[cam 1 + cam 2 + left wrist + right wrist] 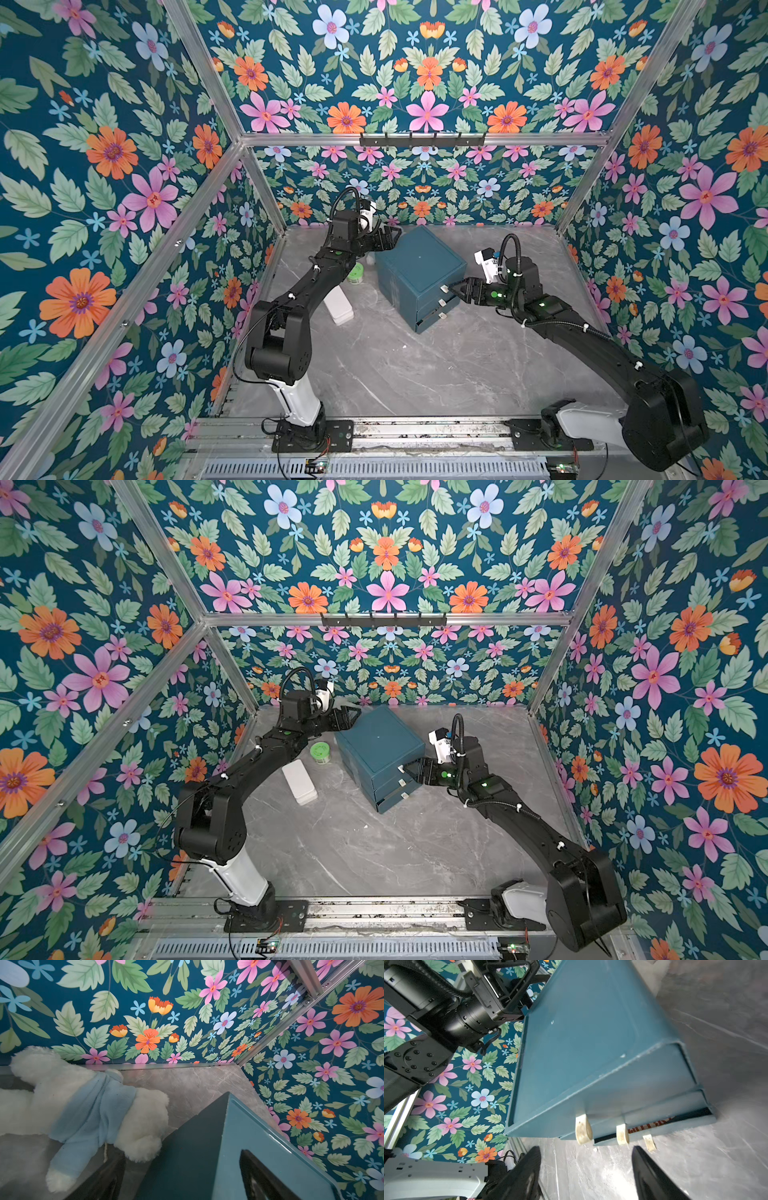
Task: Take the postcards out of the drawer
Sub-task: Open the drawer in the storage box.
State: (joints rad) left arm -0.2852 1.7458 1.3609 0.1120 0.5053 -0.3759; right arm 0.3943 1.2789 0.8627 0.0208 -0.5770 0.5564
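Right pincer (586,1148) fingers (527,1169) fill the near edge of the right wrist view. The jaws stand apart with nothing between them, and the top pull tab (583,1129) of the cabinet (581,1043) lies just ahead of the gap.

Only a red strip of the postcards (652,1124) shows, with white lettering, inside the lowest drawer (675,1126). That drawer stands slightly drawn out; the number of cards cannot be told.

In both top views the cabinet stands on the table (395,374) just below frame centre, its front turned toward the lower right. At its rear corner the left pincer (391,237) is spread wide, one finger over the top panel and one beside the side wall.

Left of the cabinet in frame, a green round container (320,752) and a white block (299,785) lie on the table. A white plush toy (87,1109) in a pale blue garment lies by the back wall.
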